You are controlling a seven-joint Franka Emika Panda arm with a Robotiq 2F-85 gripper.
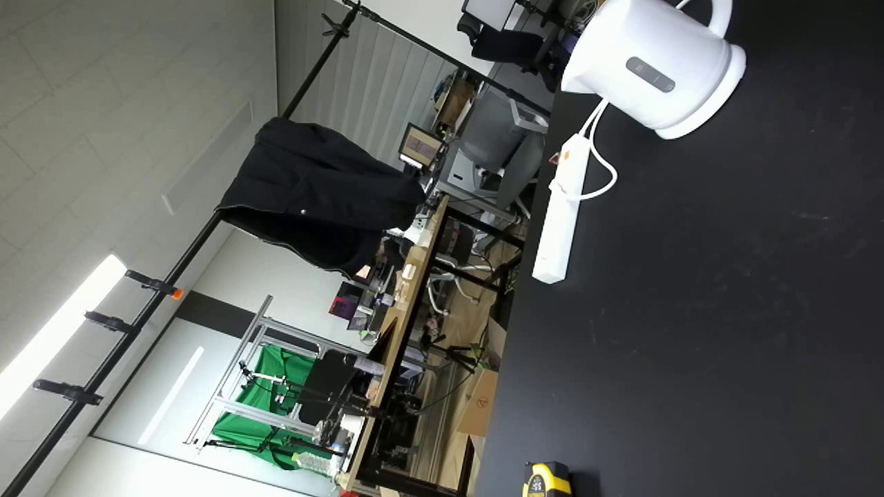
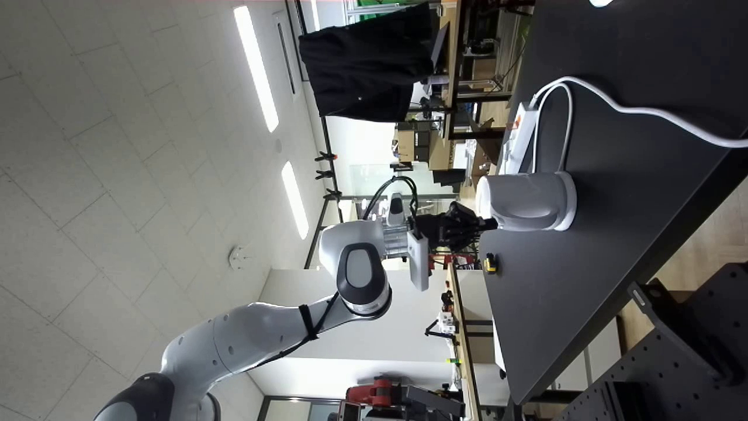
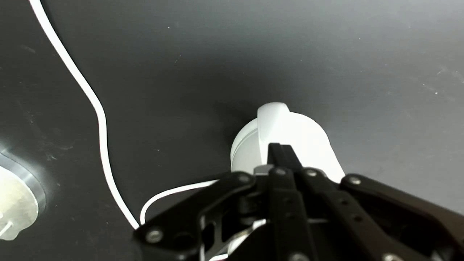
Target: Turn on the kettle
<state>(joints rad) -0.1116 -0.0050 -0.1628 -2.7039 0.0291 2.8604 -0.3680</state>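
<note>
The gripper point(image 3: 282, 156) is held with fingers point(image 3: 274, 156) pressed together, apparently for pushing rather than grasping. The kettle point(image 2: 521, 195) is stood upright just below it — contact cannot be confirmed — presumably so downward force is resisted.

The kettle point(image 1: 663, 55) stands upright on the right of the black table point(image 1: 697, 310), spout point(image 1: 577, 84) toward the left, handle point(image 1: 722, 15) to the right; left of it the power strip point(image 1: 561, 224) lies along the far edge, a white cord point(image 1: 615, 174) looping across it; a tape measure point(image 1: 547, 480) sits farther left; beyond the table I see a jacket point(image 1: 318, 190) hung on a pole point(image 1: 193, 252), and a green cloth point(image 1: 276, 362) far off to the left.
</note>
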